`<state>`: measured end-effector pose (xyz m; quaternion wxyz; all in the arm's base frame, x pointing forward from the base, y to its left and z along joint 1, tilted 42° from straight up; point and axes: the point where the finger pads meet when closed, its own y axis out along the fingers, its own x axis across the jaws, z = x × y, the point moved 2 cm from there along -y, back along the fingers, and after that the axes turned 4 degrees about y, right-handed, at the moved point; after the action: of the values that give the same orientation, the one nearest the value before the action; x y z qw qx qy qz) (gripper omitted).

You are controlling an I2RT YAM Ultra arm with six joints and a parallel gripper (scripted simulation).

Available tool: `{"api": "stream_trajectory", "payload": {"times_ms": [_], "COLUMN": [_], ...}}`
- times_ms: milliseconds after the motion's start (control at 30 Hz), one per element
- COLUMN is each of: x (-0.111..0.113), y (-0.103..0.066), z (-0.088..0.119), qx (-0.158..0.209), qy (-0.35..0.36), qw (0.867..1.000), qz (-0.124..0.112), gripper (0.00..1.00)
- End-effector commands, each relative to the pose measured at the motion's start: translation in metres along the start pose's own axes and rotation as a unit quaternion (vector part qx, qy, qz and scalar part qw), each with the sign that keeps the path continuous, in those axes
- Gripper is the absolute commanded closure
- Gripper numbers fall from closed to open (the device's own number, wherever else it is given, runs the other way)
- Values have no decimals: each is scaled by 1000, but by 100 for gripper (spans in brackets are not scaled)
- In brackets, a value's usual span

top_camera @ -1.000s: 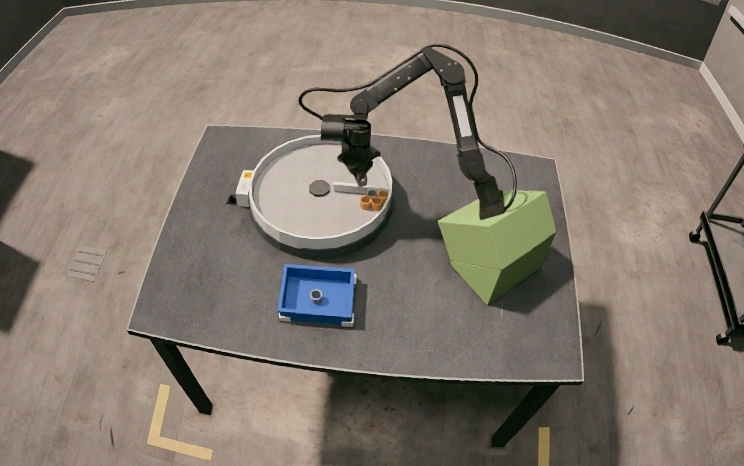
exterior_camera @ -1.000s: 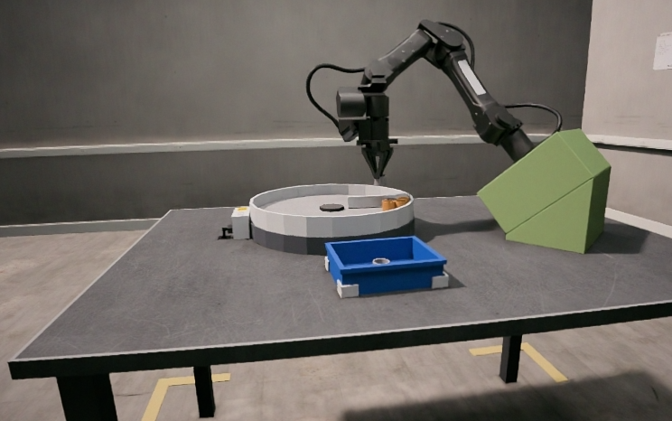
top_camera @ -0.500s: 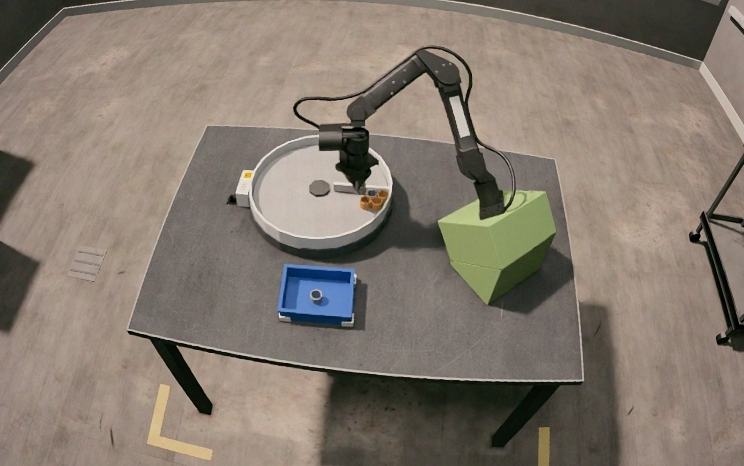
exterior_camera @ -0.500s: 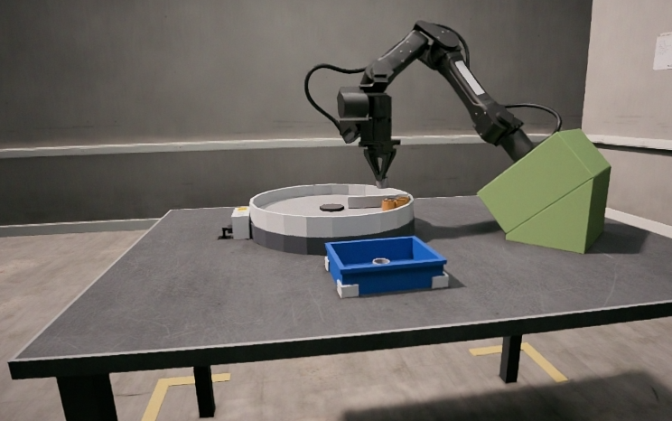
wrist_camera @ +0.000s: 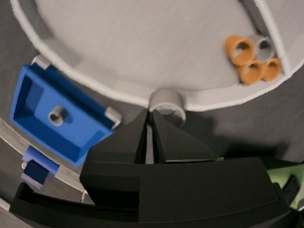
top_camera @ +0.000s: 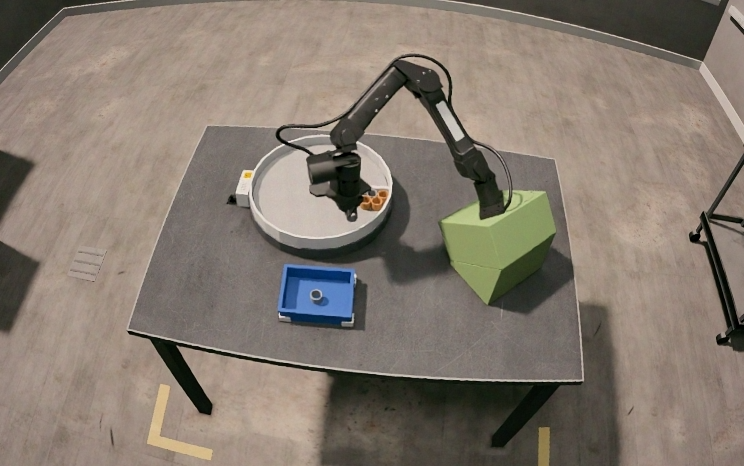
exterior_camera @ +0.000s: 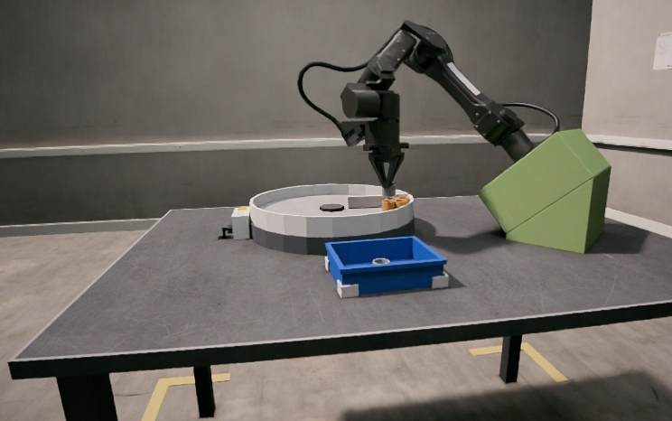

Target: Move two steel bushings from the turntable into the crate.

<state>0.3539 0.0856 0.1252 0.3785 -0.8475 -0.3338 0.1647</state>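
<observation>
So the turntable (top_camera: 285, 186) (exterior_camera: 290, 203) (wrist_camera: 123, 43) was leftmost, then the blue crate (top_camera: 318, 317) (exterior_camera: 391, 285) (wrist_camera: 84, 129) (level in its guides, one steel bushing (top_camera: 311, 296) (exterior_camera: 380, 262) (wrist_camera: 52, 117) inside). The gripper (top_camera: 350, 210) (exterior_camera: 389, 186) (wrist_camera: 149, 114) had its fingers pinched narrow on another bushing's wall (top_camera: 352, 217) (exterior_camera: 389, 191) (wrist_camera: 165, 97), beside the orange ones (top_camera: 366, 205) (exterior_camera: 386, 204) (wrist_camera: 230, 52).

Over the last 1.0 s, the gripper (top_camera: 350, 210) (exterior_camera: 389, 185) (wrist_camera: 149, 114) carried its steel bushing (top_camera: 352, 217) (exterior_camera: 390, 191) (wrist_camera: 167, 99) toward the crate's (top_camera: 317, 318) (exterior_camera: 391, 282) (wrist_camera: 65, 121) side of the turntable (top_camera: 321, 240) (exterior_camera: 281, 224) (wrist_camera: 74, 73). In the top view, the arm came to cover the dark central disc (exterior_camera: 331, 207).
</observation>
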Motion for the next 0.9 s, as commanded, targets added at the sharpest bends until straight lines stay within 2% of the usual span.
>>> {"api": "stream_trajectory", "payload": {"times_ms": [0, 233, 300, 633, 867], "x": [27, 73, 73, 122, 136], "y": [-7, -7, -7, -7, -7], "z": [20, 63, 63, 109, 122], "qx": [-9, -9, -9, -9, -8], "qy": [16, 16, 16, 16, 16], "qw": [1000, 1000, 1000, 1000, 1000], "qz": [1, 0, 0, -1, -1], "gripper": [100, 100, 100, 100, 100]}}
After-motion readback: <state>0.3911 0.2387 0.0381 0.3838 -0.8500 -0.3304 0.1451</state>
